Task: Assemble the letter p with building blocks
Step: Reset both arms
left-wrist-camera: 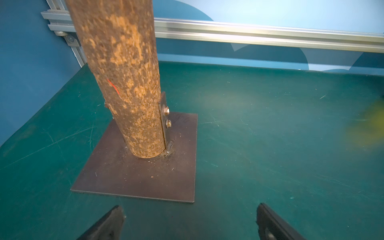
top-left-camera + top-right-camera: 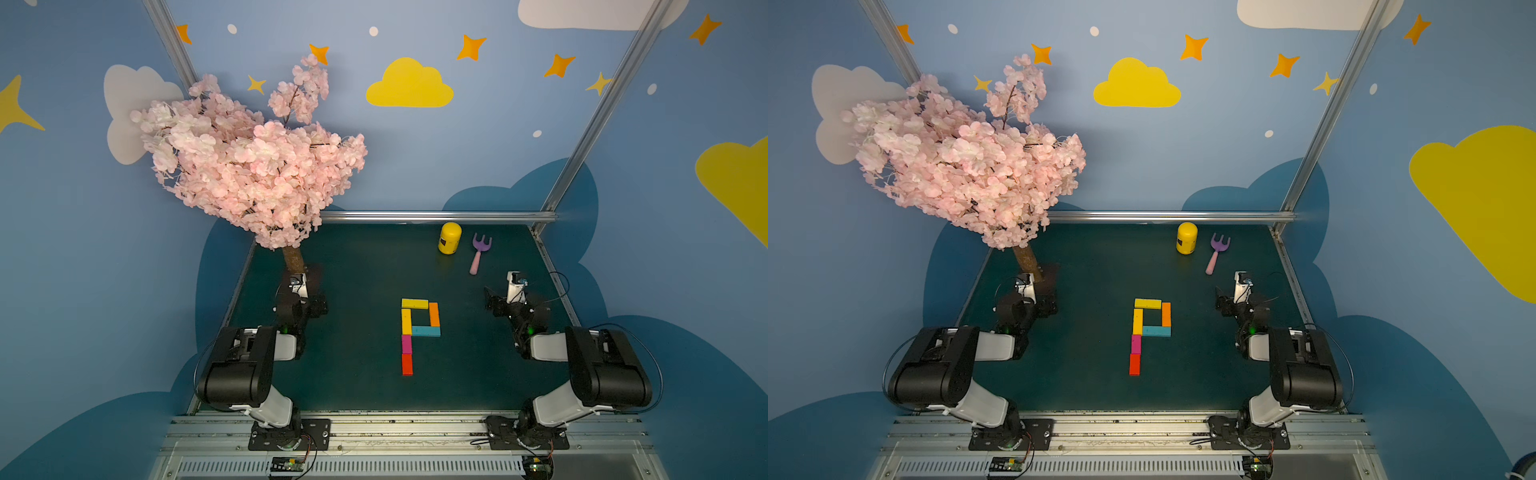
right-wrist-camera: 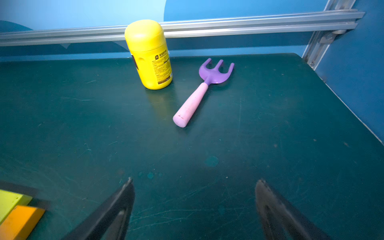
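Letter p (image 2: 1137, 322) of flat coloured bars lies mid green table (image 2: 1084, 353).
Yellow cylindrical can (image 2: 1186, 238) upright; purple-pink toy rake (image 2: 1216, 251) just beside.

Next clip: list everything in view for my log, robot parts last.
Building blocks: six; two yellow, orange, teal, magenta, red; table centre, forming the letter P.
Can: one, yellow, upright at the far edge.
Toy rake: one, purple head, pink handle, lying beside the can.
Blossom tree: one, pink, far left corner.
Table: one, dark green.
Left gripper: one, black, open, near the tree trunk.
Right gripper: one, black, open, right of the blocks.
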`<state>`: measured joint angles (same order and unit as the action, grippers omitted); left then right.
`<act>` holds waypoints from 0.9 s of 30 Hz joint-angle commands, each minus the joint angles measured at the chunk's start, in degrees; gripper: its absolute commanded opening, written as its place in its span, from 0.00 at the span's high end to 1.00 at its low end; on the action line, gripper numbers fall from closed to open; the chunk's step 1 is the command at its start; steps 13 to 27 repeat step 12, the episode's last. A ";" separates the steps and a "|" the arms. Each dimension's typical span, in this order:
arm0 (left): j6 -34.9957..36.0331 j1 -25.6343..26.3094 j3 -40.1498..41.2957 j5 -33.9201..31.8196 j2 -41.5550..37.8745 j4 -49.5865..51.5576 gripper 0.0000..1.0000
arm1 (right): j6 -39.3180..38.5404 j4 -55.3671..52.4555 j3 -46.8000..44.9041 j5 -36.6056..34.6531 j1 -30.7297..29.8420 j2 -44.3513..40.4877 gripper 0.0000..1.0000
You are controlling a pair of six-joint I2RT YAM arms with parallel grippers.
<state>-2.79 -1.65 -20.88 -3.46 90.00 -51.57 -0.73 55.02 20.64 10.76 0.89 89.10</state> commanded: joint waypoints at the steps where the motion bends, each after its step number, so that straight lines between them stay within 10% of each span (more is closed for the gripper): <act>1: 0.63 -0.10 0.14 -0.45 -0.43 -1.66 0.00 | -1.00 0.13 0.06 2.33 0.03 0.20 0.09; 27: 0.77 -0.03 0.39 -0.23 -0.08 -2.80 0.00 | -0.25 -0.09 0.34 3.39 0.86 0.37 0.09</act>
